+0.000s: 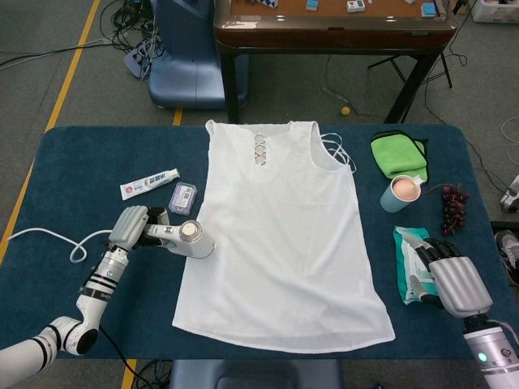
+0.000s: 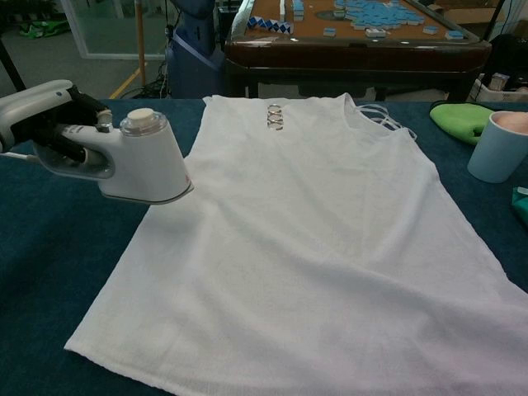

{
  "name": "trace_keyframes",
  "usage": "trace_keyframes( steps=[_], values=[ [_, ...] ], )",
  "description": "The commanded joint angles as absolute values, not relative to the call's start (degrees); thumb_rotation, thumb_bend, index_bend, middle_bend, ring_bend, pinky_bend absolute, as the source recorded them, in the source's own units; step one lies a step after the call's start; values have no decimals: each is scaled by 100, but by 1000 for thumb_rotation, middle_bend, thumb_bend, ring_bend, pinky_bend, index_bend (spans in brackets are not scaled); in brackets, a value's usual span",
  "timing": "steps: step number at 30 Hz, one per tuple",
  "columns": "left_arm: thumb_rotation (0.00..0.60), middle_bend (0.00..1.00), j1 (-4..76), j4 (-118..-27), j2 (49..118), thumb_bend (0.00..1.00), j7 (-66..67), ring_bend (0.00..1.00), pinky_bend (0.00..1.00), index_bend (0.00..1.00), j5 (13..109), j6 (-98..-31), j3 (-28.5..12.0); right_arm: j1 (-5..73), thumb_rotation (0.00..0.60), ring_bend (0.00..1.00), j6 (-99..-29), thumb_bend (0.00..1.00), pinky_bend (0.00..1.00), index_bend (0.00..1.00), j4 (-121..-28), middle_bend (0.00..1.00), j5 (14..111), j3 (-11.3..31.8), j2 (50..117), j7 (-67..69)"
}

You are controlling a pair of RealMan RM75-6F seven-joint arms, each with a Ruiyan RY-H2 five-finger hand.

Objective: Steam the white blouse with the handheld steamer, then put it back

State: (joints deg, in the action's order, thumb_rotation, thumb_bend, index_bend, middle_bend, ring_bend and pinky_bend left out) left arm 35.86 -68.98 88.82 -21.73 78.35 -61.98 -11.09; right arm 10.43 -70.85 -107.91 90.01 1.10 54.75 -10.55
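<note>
White blouse (image 1: 280, 243) on a dark blue table (image 1: 81, 162); white steamer (image 1: 185, 239), bright green cloth (image 1: 397, 152), pale blue cup (image 1: 400, 193).

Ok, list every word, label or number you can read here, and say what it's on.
None can be read with confidence.
Toothpaste tube: dark print along its side, too small to read.
Wet wipes pack: a label, blurred.
Small purple box: a label, too small.
Steamer: no marking visible.
</note>
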Motion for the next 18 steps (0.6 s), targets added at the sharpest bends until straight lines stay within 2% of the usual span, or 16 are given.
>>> trace_keyframes(
  steps=[1, 4, 8, 11, 14, 18],
  values=[
    [600, 701, 3707, -7203, 8974, 246, -1686, 611, 580, 791, 7819, -6281, -1194, 1580, 600, 120, -6263, 658, 194, 99, -10821, 209, 9482, -152, 5691, -804],
    [600, 703, 3795, -7241, 9109, 246, -1385, 611, 579, 791, 7824, -6303, -1224, 1886, 600, 103, -5785, 686, 183, 56, -10763, 181, 9671, -258, 5921, -612],
    [600, 703, 3884, -7245, 9289, 246, -1173, 611, 580, 791, 7787, -6293, -1262, 2171, 595, 81, -5349, 464, 155, 53, -10559, 174, 9849, -397, 6278, -483],
    [600, 703, 3952, -7240, 9421, 246, -1047, 611, 579, 791, 7772, -6276, -1280, 2290, 547, 53, -5212, 322, 122, 53, -10400, 162, 9874, -444, 6552, -389],
    [600, 703, 4036, -7152, 9572, 246, -862, 611, 580, 791, 7803, -6276, -1277, 2357, 500, 43, -5193, 241, 109, 53, -10202, 159, 9866, -464, 6816, -240],
    [600, 704, 4136, -6978, 9783, 246, -696, 610, 580, 791, 7830, -6268, -1273, 2419, 493, 43, -5170, 194, 109, 53, -9904, 159, 9838, -497, 7116, -197]
  ],
)
